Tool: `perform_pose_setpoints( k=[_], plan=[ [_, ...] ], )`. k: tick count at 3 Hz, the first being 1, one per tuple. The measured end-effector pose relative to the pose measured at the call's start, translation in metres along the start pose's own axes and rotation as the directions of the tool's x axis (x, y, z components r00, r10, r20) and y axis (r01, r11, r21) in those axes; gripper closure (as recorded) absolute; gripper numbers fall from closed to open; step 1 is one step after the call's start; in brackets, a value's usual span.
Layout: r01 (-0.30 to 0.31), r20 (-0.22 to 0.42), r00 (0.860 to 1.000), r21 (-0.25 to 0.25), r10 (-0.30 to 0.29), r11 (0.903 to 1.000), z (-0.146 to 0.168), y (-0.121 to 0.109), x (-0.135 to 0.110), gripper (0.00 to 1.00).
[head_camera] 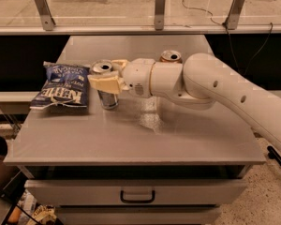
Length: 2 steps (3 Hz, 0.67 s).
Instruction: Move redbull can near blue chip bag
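Observation:
The redbull can is slim and silver-blue and stands upright on the grey table, just right of the blue chip bag. The bag lies flat at the table's left, with its white KETTLE lettering facing the front. My gripper reaches in from the right at the can's upper half. One tan finger lies across the can's front and the other sits behind it, opening from the can. The can's silver top shows above the front finger.
A wider gold-orange can stands at the back of the table, partly behind my white arm. A drawer with a handle is under the tabletop. A railing runs behind the table.

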<state>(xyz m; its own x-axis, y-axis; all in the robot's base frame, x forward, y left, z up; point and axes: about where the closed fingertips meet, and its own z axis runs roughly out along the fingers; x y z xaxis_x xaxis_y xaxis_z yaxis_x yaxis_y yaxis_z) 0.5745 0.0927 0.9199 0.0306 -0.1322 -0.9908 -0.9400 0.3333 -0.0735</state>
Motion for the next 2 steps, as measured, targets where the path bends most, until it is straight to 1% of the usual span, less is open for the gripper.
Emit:
perform_pose_setpoints(
  k=[2],
  plan=[
    [0.002, 0.001, 1.000, -0.008, -0.002, 1.0000, 0.0035, 0.0034, -0.0016, 0.35]
  ],
)
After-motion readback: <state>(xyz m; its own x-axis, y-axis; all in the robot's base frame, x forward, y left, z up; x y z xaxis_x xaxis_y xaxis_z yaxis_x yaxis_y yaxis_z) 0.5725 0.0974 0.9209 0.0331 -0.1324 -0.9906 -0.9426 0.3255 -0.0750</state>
